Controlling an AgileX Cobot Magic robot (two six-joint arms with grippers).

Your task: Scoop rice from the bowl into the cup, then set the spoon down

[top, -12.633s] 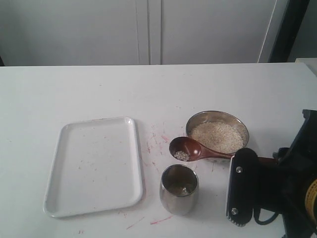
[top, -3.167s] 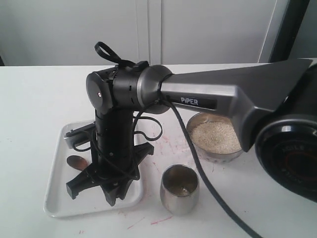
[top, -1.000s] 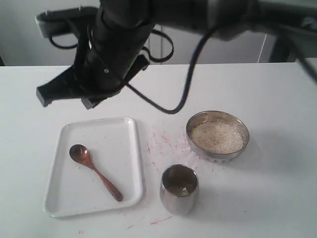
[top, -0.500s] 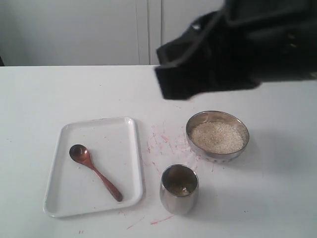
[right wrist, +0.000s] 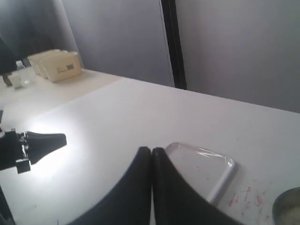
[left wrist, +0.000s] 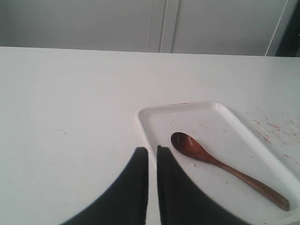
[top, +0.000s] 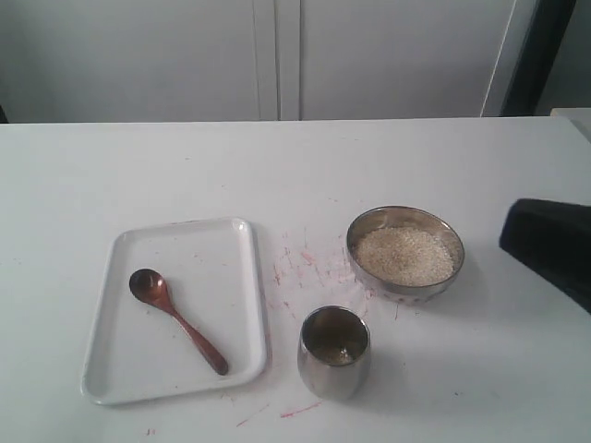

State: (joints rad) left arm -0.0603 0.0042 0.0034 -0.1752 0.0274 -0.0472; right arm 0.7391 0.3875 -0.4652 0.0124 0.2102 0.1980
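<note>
Copper-brown spoon [top: 175,318] lies flat on the tray [top: 222,242], round end up, handle toward 5 o'clock. Shiny steel bowl [top: 355,236] sits upright, heaped with pale rice [top: 404,255]. Steel cup [top: 333,365] stands at its 7 o'clock.

Exterior view looks steeply down at the table [top: 111,175]; both low wrist views share the tray [left wrist: 201,122]

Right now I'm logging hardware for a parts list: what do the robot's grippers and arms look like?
The left gripper and the right gripper each have two black jaws, broad-based and curving to slim tips. No cables or markings show. The exterior view shows only part of the right gripper's black jaws.
</note>
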